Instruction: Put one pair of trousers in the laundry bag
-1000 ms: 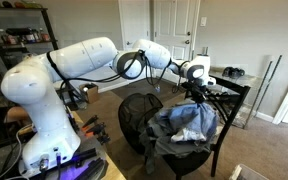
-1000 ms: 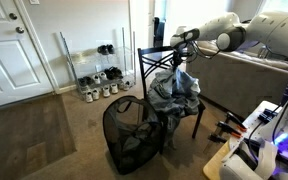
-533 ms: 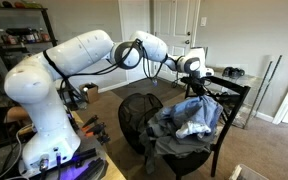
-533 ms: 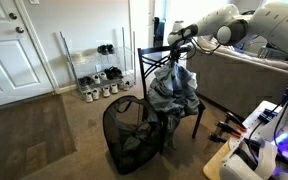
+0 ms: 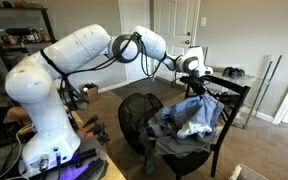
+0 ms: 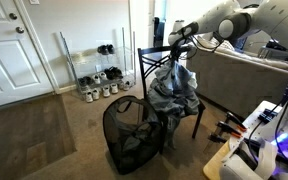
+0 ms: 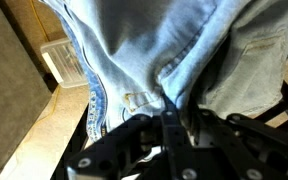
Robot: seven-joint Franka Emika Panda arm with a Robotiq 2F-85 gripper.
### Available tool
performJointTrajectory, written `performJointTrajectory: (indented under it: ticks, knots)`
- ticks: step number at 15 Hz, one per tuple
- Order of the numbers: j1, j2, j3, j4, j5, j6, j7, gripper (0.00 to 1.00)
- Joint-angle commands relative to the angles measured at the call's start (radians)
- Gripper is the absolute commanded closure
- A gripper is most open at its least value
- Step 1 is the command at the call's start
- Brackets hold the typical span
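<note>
The wrist view alone shows the gripper [image 7: 170,118] with its jaws pinched shut on a fold of the blue trousers [image 7: 154,45]. In both exterior views the trousers hang from it, heaped over the chair [image 5: 217,158] seat to its front edge. The laundry bag [image 6: 129,135] stands just beside the chair on the carpet [image 6: 34,130].

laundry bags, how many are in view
1. The black mesh laundry bag stands open on the carpet beside the chair piled with trousers, and shows in both exterior views. No other shows, though furniture could hide one.
</note>
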Motion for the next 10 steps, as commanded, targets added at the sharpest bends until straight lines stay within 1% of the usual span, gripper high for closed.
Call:
performJointTrajectory:
  ticks: [1, 6, 7, 10]
  knots:
    - [0.000, 0.000, 0.000, 0.000, 0.000, 0.000, 0.000, 0.85]
    - [0.000, 0.000, 0.000, 0.000, 0.000, 0.001, 0.000, 0.85]
    - [0.005, -0.009, 0.002, -0.014, 0.000, 0.017, 0.001, 0.96]
    - [0.036, -0.059, 0.022, -0.083, -0.009, 0.085, -0.025, 0.96]
